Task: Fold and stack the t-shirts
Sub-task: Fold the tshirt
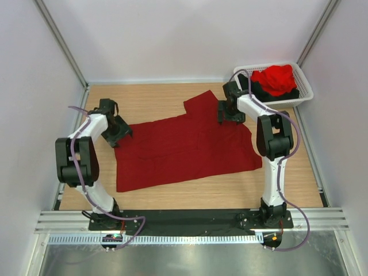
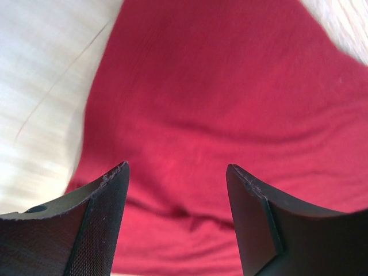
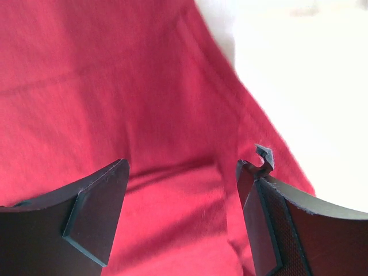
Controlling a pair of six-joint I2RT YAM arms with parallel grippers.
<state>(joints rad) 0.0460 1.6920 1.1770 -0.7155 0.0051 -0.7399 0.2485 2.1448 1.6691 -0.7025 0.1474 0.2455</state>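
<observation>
A dark crimson t-shirt (image 1: 184, 144) lies spread flat on the wooden table. My left gripper (image 1: 122, 133) is open over its left upper corner; in the left wrist view the cloth (image 2: 218, 103) lies below and between the open fingers (image 2: 98, 224). My right gripper (image 1: 230, 115) is open over the shirt's upper right edge; in the right wrist view the cloth (image 3: 126, 98) fills the gap between the fingers (image 3: 95, 215). A brighter red shirt (image 1: 279, 77) and a black one (image 1: 261, 90) lie bunched in the white basket (image 1: 303, 95).
The white latticed basket stands at the back right corner. Grey walls close in the table on left, back and right. The arm bases sit on a black rail (image 1: 190, 217) at the near edge.
</observation>
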